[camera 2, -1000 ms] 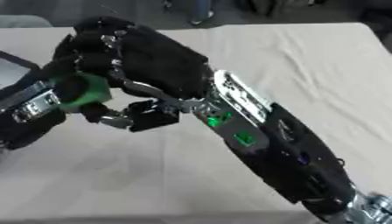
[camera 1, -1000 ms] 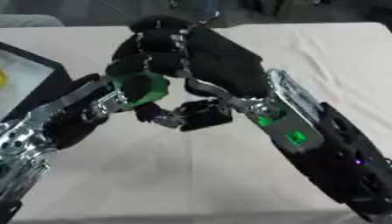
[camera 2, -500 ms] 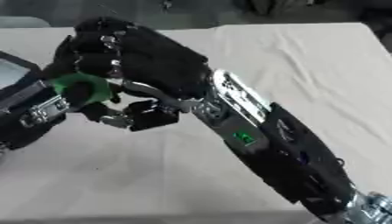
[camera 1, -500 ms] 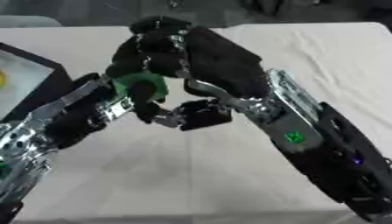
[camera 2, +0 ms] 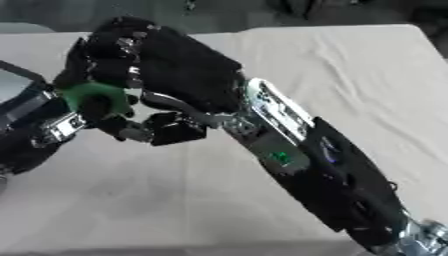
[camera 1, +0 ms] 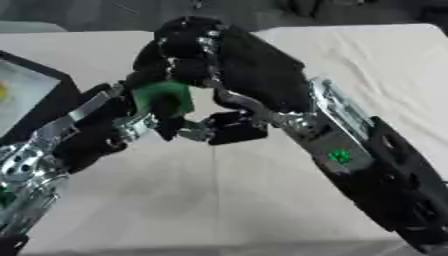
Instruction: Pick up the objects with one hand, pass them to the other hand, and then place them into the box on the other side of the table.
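Left eye view: above the cloth-covered counter [camera 1: 262, 200], the right robot hand [camera 1: 223, 65] and left robot hand [camera 1: 153, 122] meet around a green object [camera 1: 164, 97]; both seem curled on it, though which bears it is unclear. A dark box [camera 1: 39, 95] sits at the left edge; open cloth lies right

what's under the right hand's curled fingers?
A green object, held between the black right hand and left hand. Its upper part is covered by fingers; shape unclear.
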{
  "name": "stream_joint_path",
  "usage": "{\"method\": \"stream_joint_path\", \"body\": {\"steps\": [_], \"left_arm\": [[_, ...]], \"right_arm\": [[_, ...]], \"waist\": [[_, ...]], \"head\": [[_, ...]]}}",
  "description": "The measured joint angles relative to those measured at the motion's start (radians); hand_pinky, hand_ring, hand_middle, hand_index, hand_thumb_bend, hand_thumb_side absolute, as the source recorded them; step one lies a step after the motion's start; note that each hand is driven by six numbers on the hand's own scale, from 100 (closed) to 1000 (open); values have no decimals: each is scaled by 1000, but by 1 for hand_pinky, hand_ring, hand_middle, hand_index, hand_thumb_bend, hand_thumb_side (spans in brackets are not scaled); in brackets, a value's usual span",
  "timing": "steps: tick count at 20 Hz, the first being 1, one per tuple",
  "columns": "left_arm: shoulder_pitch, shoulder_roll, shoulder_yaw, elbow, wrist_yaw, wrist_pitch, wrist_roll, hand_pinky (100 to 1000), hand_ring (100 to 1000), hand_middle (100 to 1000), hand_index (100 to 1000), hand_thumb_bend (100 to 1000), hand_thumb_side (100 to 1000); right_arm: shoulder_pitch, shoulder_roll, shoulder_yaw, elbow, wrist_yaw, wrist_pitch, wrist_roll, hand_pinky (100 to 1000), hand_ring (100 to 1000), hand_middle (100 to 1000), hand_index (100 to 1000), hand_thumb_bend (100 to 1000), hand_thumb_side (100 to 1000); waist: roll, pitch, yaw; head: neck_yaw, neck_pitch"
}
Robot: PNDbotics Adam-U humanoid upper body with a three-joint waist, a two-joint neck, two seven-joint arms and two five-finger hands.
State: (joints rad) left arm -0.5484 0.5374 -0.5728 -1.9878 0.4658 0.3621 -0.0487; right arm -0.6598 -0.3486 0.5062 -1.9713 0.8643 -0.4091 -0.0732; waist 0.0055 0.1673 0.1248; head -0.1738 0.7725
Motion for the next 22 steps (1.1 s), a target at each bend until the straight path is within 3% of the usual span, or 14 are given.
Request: {"method": "stream_joint_path", "body": {"steps": [4,8,11,17,22], "left_arm": [[15,0,25,13,-4,-7,26,586,894,590,448,100,603],[32,1,37,44,-29,-16,39,585,892,590,447,100,591],[51,1,46,76,-62,-27,49,585,891,592,449,100,576],[96,35,111,154,-194,-45,125,585,885,602,461,100,483],[105,73,227,285,-351,-18,305,586,870,612,481,100,365]], "right_arm": [[4,-9,0,-7,27,-1,-45,797,691,750,826,452,100],[6,-12,-6,-8,39,-15,-93,889,833,904,922,500,100],[9,-17,-14,-8,39,-26,-130,919,871,957,943,513,100],[26,-27,-40,-8,49,-20,-200,910,859,935,937,499,100],[37,-35,-49,-8,66,-6,-235,901,846,918,933,474,100]], "waist": [[0,0,0],[0,0,-1],[0,0,-2],[0,-1,-4],[0,-5,-4]], "head": [[-3,0],[-5,0],[-10,0],[-12,0],[17,0]]}}
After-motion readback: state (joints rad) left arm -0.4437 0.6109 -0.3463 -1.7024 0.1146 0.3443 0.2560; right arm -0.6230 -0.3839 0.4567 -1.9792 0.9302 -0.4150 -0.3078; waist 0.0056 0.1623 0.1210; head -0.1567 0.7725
